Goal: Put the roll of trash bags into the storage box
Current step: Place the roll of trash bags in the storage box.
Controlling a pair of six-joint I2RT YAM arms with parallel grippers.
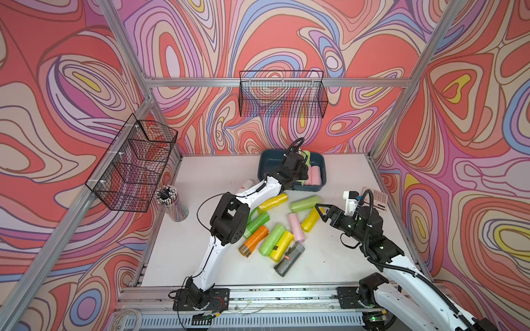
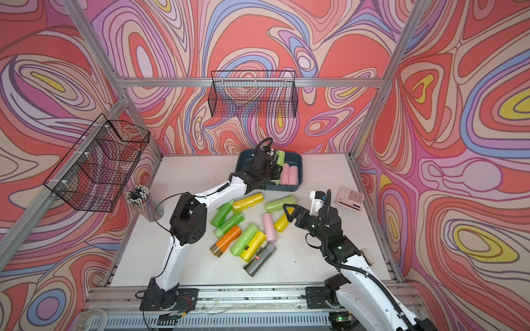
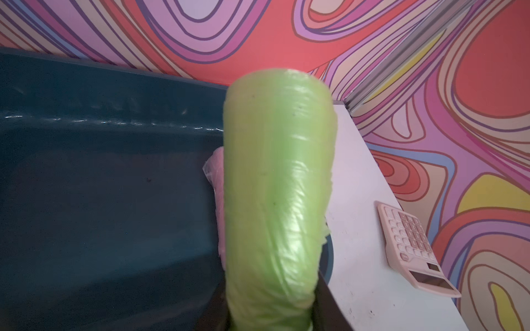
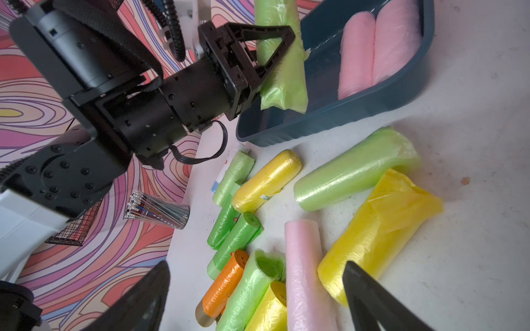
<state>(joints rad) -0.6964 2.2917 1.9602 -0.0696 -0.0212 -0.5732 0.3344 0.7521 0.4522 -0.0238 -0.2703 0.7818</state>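
My left gripper is shut on a light green roll of trash bags, the roll standing lengthwise out of the jaws. It hangs over the dark teal storage box at the back of the table, and the roll tilts above the box's inside. Two pink rolls lie side by side in the box's right half. My right gripper is open and holds nothing. It hovers over the loose rolls in front of the box, near a yellow roll.
Several green, yellow, pink, orange and grey rolls lie scattered mid-table. A cup of pens stands at the left, a pink calculator at the right. Black wire baskets hang on the back wall and left wall.
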